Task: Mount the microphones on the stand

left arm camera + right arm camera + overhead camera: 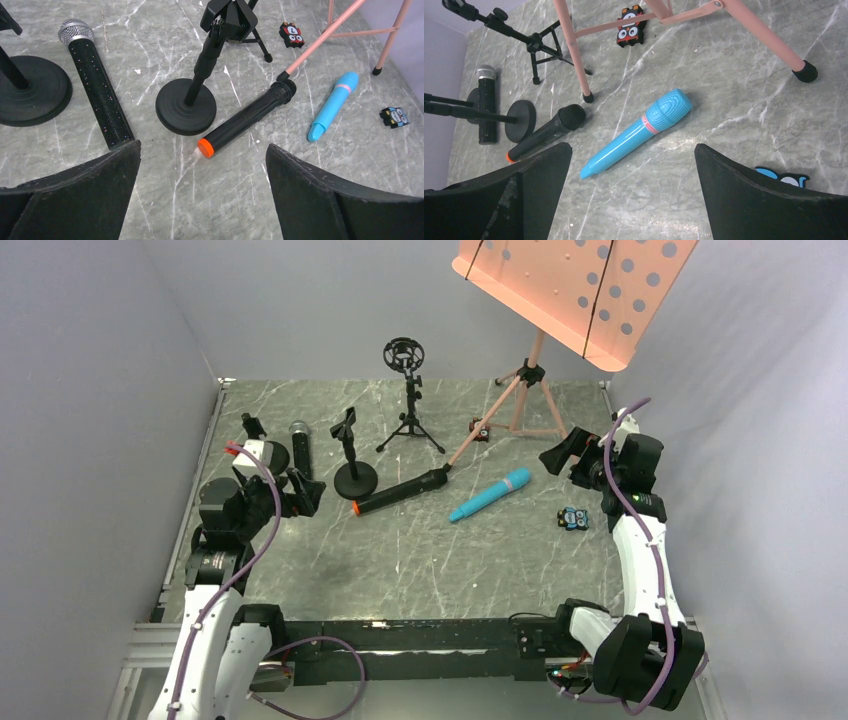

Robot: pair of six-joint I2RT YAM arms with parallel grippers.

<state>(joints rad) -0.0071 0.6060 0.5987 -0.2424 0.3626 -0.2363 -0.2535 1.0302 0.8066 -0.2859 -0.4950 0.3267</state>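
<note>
Silver-headed mic [300, 448] lies flat at the left of the table [420, 560], orange-ended mic [400, 492] just beside the round stand [354, 480], and cyan mic [490, 495] right of centre. Both arms are raised at the table's sides, wrists tilted down. Left gripper [202, 147] and right gripper [632, 147] gape wide, holding nothing.
</note>
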